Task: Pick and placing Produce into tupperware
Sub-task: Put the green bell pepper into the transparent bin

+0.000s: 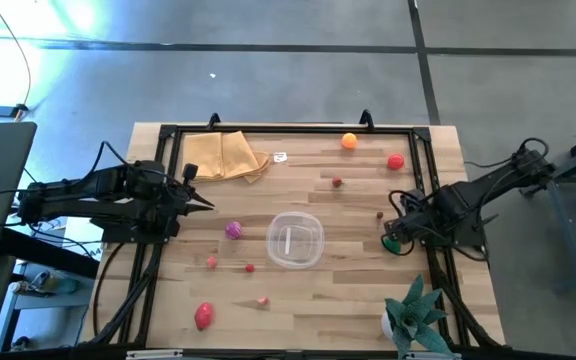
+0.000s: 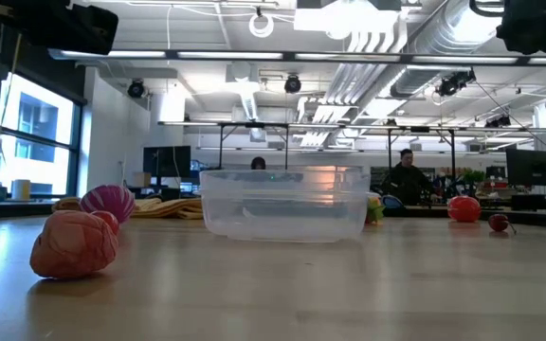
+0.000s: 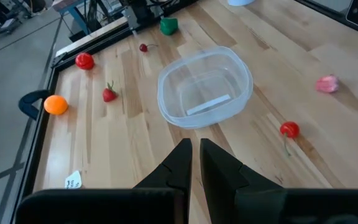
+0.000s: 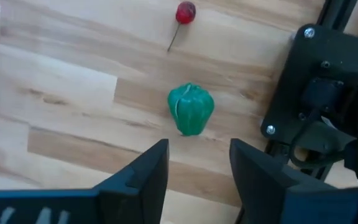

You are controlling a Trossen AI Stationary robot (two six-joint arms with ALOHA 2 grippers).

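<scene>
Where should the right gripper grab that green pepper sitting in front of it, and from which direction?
Grip the green pepper across its rounded body, coming straight down from above. It stands alone on the bare table, its lobed sides free all round, and the right gripper still has to open wider than the pepper. The cherry lies well clear.

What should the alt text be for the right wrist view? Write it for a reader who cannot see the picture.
The right gripper, fingers open, hovers just short of a green toy pepper standing on the wooden table. A small red cherry with a stem lies beyond the pepper.
</scene>
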